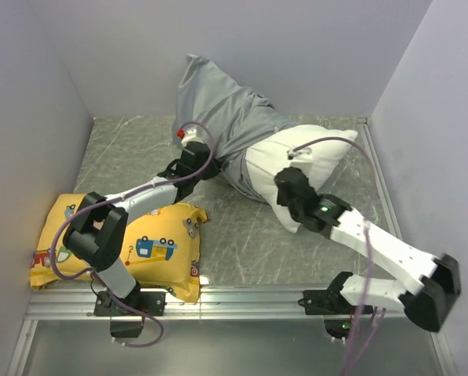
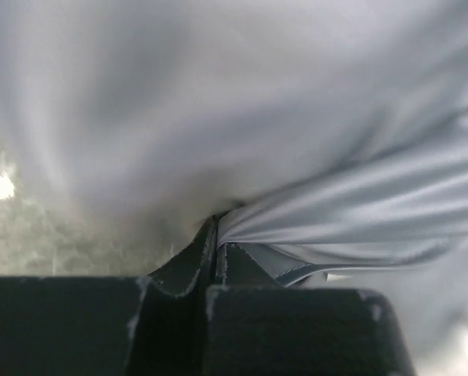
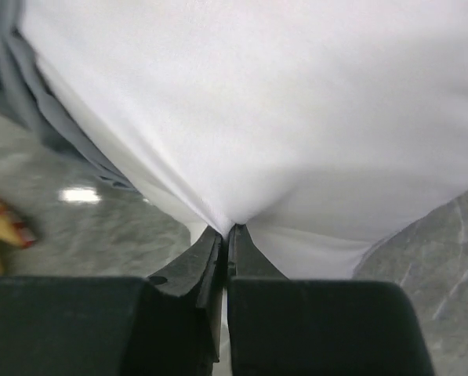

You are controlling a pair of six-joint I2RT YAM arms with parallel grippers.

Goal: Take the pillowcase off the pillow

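**Now it's a two-way pinch, one layer each**

Well, the left hand [image 2: 216, 223] is shut tight on a fold of the grey pillowcase [image 1: 218, 102], with cloth bunched at its closed tips. Its arm rises from the near edge and bends its elbow over the yellow cushion [image 1: 159, 247] at 8 o'clock, the forearm reaching toward 1 o'clock. The right hand [image 3: 227, 229] is clamped on the white pillow [image 1: 316, 149], a small peak gathered at its tips. That arm's elbow juts out at 4 o'clock, forearm angled toward 11. The pillowcase is heaped at 12 o'clock on the surface [image 1: 241, 235], covering the pillow's far end. The bare end pokes out at 2 o'clock.
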